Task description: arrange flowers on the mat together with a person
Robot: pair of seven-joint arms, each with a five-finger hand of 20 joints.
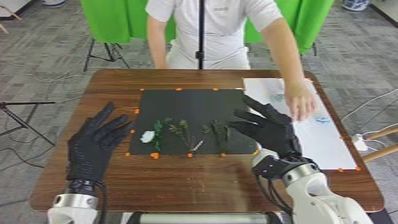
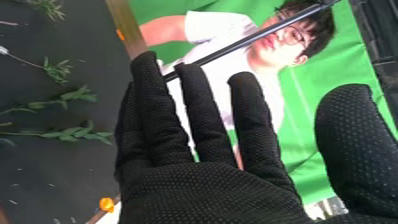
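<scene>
In the head view a black mat [image 1: 178, 107] lies on the table, with several green stems [image 1: 182, 132] side by side on its lower half and a white flower [image 1: 147, 136] at its left. My right hand [image 1: 271, 134] is over the mat's right edge, fingers straight, holding nothing. The left hand [image 1: 89, 147] is left of the mat, open and empty. A person's hand [image 1: 301, 102] is over the white sheet at the right. In the right wrist view my right hand [image 2: 209, 190] has its fingers extended, beside leafy stems [image 2: 80, 132] on the dark mat.
The white sheet [image 1: 324, 145] with small blue-green flowers on it runs along the table's right side. Orange tape pieces [image 1: 155, 155] mark the mat's border. A thin black pole [image 1: 201, 30] stands at the table's far edge. Bare brown table [image 1: 195, 185] lies in front of the mat.
</scene>
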